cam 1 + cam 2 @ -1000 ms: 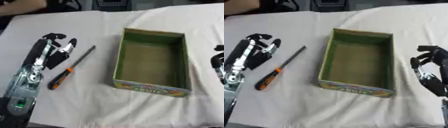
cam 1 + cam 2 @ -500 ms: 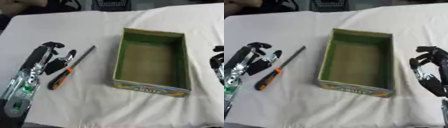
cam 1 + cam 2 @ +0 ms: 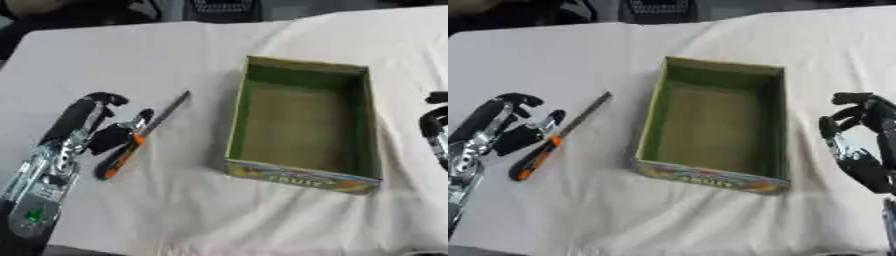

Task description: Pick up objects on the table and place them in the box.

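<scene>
Screwdriver (image 3: pixel 131 145) lies near left hand (image 3: pixel 103 131) fingertips.

Black left hand (image 3: pixel 103 131) on a silver forearm (green light glowing).

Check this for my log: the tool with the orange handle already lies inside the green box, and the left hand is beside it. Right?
Not quite. The tool with the orange handle lies on the white cloth, to the left of the green box, which holds nothing, as the left eye view shows. The left hand is indeed beside the tool, at its handle.
</scene>
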